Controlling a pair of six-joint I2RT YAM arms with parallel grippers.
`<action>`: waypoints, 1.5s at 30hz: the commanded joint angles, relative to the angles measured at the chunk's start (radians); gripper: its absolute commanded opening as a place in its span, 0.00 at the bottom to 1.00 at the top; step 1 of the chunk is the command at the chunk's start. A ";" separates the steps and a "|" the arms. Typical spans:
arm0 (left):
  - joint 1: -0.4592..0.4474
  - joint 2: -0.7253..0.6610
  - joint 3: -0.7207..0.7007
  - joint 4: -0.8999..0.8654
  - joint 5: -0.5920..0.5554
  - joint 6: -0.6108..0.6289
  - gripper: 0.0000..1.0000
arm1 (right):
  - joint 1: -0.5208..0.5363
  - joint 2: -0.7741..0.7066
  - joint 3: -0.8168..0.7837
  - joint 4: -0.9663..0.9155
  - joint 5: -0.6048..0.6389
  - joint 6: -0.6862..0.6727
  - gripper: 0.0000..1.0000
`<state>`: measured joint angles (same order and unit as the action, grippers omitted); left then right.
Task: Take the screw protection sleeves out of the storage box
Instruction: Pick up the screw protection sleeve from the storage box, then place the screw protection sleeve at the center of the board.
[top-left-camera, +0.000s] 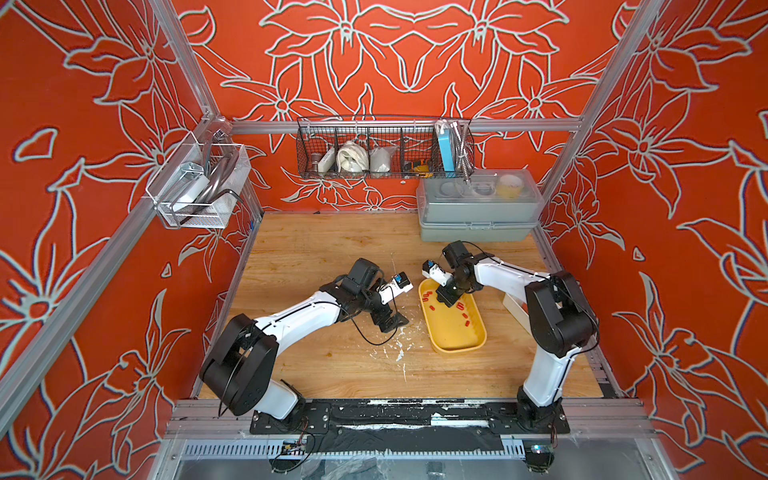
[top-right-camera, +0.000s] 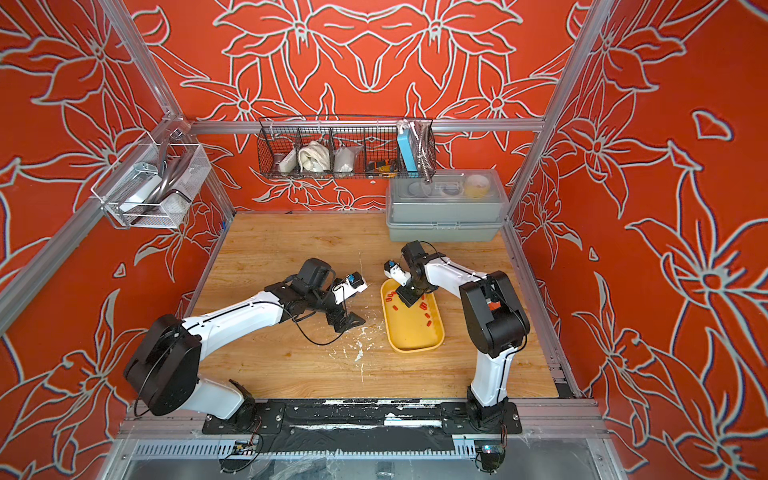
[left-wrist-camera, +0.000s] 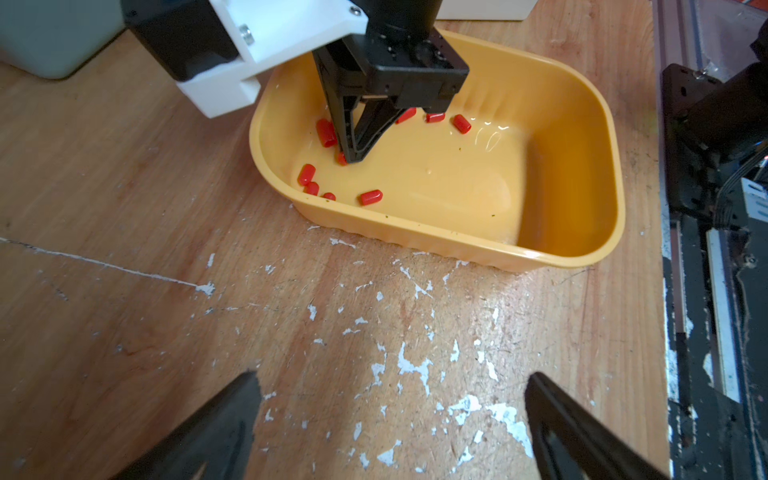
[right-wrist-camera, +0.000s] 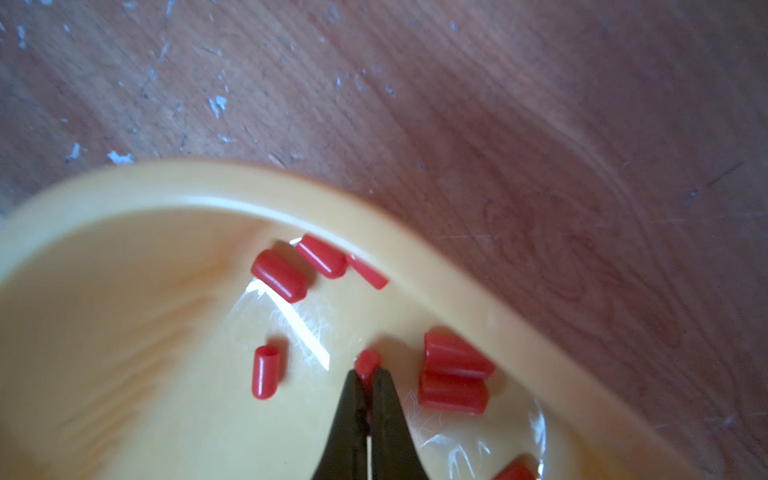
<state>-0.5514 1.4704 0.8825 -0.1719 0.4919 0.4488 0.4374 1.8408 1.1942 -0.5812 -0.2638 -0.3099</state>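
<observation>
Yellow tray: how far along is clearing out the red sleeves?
Done: nothing visible; no sleeve shows on the table. In hand: the right gripper is shut on one sleeve, tips down inside the tray, not lifted out. Left: the other sleeves lie on the tray floor; the left gripper is open over the table beside it.

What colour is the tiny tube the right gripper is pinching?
Red. The sleeve shows best in the right wrist view.
</observation>
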 joint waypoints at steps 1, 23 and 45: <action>0.005 -0.035 -0.015 -0.011 -0.034 0.014 0.98 | 0.005 -0.072 0.019 -0.067 0.000 -0.015 0.03; 0.418 -0.131 0.059 -0.083 -0.167 -0.065 0.98 | 0.199 0.009 0.326 -0.082 -0.206 0.172 0.03; 0.446 -0.184 0.051 -0.124 -0.071 -0.010 0.98 | 0.300 0.355 0.614 -0.152 -0.113 0.176 0.30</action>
<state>-0.1101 1.3128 0.9348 -0.2718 0.3500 0.4232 0.7376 2.2341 1.7760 -0.6811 -0.3866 -0.1081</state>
